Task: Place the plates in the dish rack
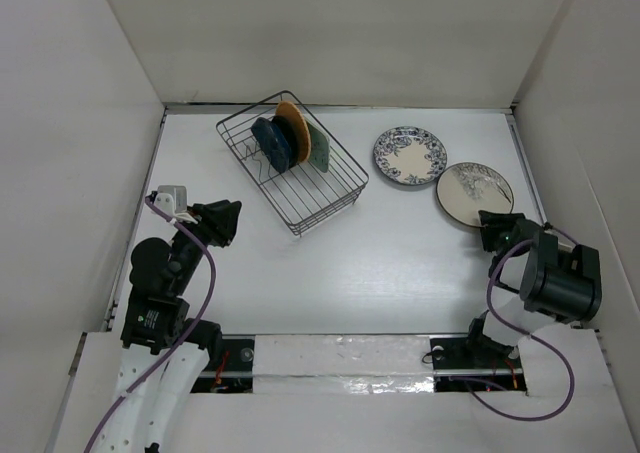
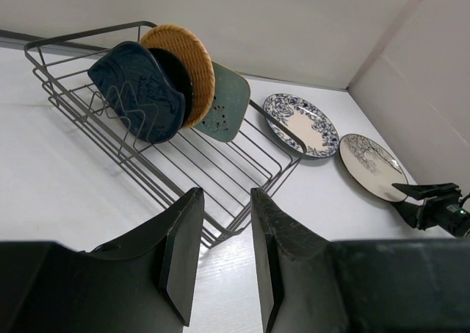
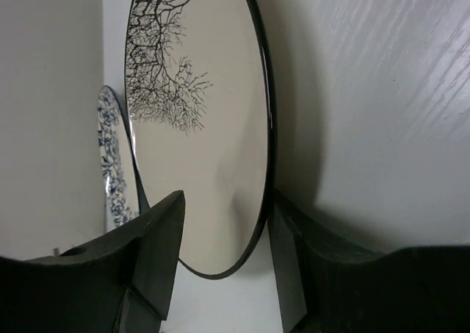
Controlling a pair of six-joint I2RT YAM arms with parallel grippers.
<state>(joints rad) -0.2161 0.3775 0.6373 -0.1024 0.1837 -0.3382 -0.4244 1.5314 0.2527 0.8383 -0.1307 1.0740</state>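
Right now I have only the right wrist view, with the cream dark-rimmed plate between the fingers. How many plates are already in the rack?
Observer: Four stand in the dish rack: the tan woven disc, the black plate, the dark blue leaf plate and the pale green plate.
Operator: Is the left arm holding anything?
Observer: No. The left gripper is open and empty, to the left of the rack and apart from it.
Operator: Is there any free room in the rack?
Observer: Yes, the end nearer the arms holds no plates.
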